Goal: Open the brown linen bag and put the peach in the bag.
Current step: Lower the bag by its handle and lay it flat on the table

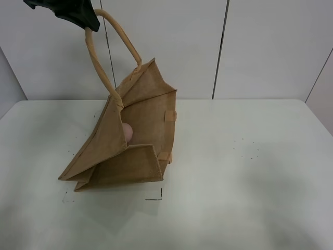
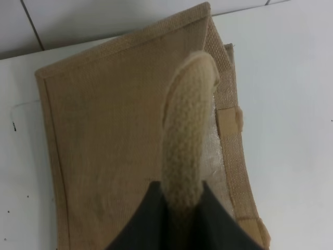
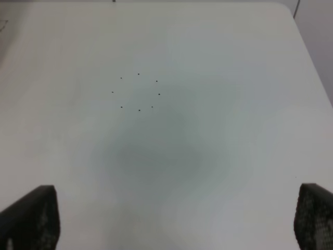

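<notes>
The brown linen bag (image 1: 130, 140) lies tipped on the table at centre left, its mouth facing right and held open. My left gripper (image 1: 86, 23) is high at the top left, shut on the bag's upper beige handle (image 1: 112, 49) and lifting it. The left wrist view shows that handle (image 2: 187, 140) clamped between the dark fingers (image 2: 223, 224), with the bag's side panel (image 2: 114, 135) below. The peach (image 1: 127, 132) sits inside the bag, partly hidden by the near wall. My right gripper (image 3: 177, 221) is open and empty over bare table; it is out of the exterior view.
The white table (image 1: 250, 172) carries a ring of small dots (image 1: 245, 148) to the right of the bag, also in the right wrist view (image 3: 136, 92). Tape marks (image 1: 156, 197) lie by the bag's front edge. White wall panels stand behind.
</notes>
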You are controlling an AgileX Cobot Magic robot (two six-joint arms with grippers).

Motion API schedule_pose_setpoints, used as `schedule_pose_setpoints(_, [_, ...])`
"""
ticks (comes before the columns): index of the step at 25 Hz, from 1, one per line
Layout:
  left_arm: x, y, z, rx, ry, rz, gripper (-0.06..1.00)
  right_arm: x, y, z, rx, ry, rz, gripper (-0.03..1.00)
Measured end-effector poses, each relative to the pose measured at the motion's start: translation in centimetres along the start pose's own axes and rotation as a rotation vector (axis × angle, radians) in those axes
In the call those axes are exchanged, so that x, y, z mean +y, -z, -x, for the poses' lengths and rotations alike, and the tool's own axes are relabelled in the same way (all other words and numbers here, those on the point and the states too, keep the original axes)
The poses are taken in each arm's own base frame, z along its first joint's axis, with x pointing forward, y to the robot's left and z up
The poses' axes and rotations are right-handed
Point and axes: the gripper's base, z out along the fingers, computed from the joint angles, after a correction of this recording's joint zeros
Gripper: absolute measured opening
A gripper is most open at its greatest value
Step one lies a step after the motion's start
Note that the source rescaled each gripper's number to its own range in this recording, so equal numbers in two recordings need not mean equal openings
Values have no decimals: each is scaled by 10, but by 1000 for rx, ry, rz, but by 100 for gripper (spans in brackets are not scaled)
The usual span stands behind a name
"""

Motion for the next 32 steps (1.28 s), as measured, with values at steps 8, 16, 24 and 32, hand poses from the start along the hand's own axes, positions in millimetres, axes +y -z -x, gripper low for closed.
schedule_pose_setpoints(8, [0, -2, 0, 3, 0, 0, 0, 0, 0, 0, 0, 0, 0, 100])
schedule_pose_setpoints(16, [9, -68, -2, 138, 23, 1, 0, 0, 0, 0, 0, 0, 0, 100])
schedule_pose_setpoints(24, [17, -175, -25, 357, 90, -73, 0, 0, 0, 0, 0, 0, 0, 100])
schedule_pose_setpoints(32, [28, -245, -54, 508, 119, -71, 0, 0, 0, 0, 0, 0, 0, 100])
